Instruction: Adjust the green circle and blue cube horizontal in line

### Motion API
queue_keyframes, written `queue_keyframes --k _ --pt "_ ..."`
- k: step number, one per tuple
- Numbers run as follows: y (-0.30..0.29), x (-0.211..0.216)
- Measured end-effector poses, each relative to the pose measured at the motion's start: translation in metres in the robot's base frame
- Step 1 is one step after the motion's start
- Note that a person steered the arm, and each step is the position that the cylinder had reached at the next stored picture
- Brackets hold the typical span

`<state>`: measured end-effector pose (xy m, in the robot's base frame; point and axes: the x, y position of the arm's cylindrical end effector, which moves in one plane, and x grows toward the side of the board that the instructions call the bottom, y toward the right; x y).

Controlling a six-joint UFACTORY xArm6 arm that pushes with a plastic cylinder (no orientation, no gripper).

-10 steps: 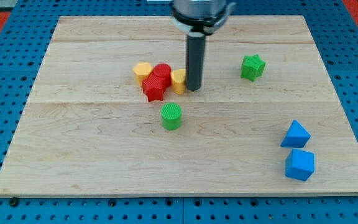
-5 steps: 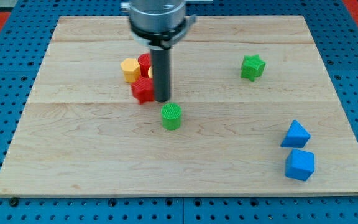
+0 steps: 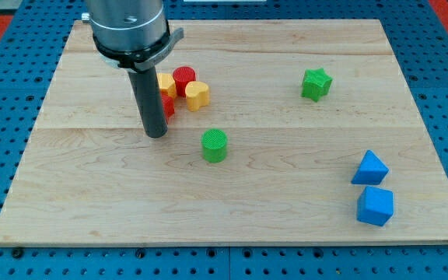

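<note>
Green ribbed circle [image 3: 215, 145] upright, tool tip [image 3: 155, 134] just left, w/o jaws.

Pale, smooth, matt wooden board [image 3: 286, 194]. Ridged, matt green plastic circle block [image 3: 215, 145]. Smooth blue plastic cube [image 3: 375, 206]. Dark matt rod.

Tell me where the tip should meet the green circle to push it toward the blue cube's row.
Probably its upper-left side: the green circle sits above and left of the blue cube. My tip is already left of it, slightly higher.

my tip [image 3: 155, 134], left of green circle [image 3: 215, 145]
</note>
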<state>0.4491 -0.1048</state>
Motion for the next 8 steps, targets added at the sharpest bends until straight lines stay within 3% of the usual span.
queue_keyframes --k 1,4,6,8 --pt "0.01 -0.029" --pt "0.035 -0.036" --pt "0.028 -0.012" --pt "0.124 0.032"
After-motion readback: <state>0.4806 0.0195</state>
